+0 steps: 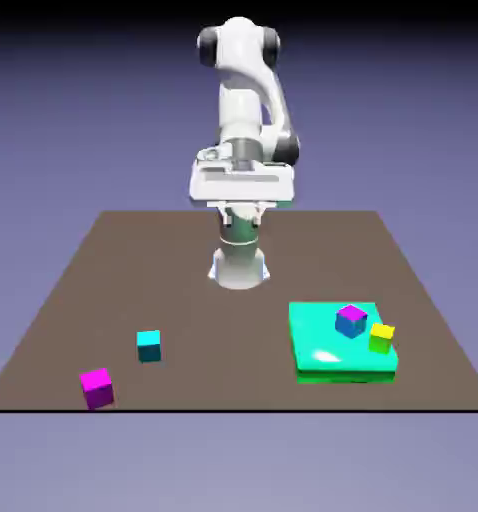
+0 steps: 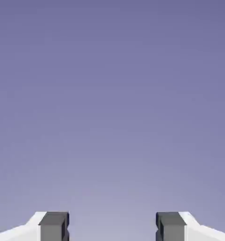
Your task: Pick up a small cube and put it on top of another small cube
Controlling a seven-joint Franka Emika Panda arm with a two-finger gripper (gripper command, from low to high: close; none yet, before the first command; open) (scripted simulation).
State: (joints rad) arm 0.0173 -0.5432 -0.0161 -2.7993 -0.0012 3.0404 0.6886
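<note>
The small cube (image 1: 97, 388), magenta with darker purple sides, sits near the table's front edge at the exterior view's left. A teal cube (image 1: 149, 345) rests a little behind it and to its right. My gripper (image 1: 241, 218) hangs high above the table's far middle, well away from both cubes. In the hand view my gripper (image 2: 112, 228) is open: its grey fingertips (image 2: 54, 226) stand wide apart with only the plain backdrop between them. No cube shows in the hand view.
A flat green slab (image 1: 323, 350) lies at the front right. On it stand a blue cube with a magenta top (image 1: 351, 320) and a yellow-green cube (image 1: 382, 337). The robot's base (image 1: 239, 265) stands at the table's far middle.
</note>
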